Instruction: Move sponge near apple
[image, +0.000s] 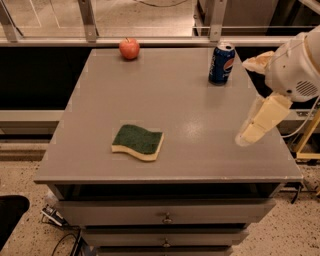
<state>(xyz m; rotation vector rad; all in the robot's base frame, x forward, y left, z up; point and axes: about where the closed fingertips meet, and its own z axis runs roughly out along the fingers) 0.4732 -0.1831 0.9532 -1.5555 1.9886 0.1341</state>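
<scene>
The sponge (138, 141), dark green on top with a pale yellow base, lies flat on the grey table (170, 85), near the front and left of centre. The apple (129, 48), small and red, sits at the table's far edge, left of centre, well apart from the sponge. My gripper (247, 137) hangs over the table's right side, pointing down and to the left. It is well to the right of the sponge and touches nothing. It holds nothing that I can see.
A blue soda can (221, 63) stands upright at the far right of the table, behind my gripper. Drawers (165, 216) sit under the table's front edge. A metal railing (90, 20) runs behind the table.
</scene>
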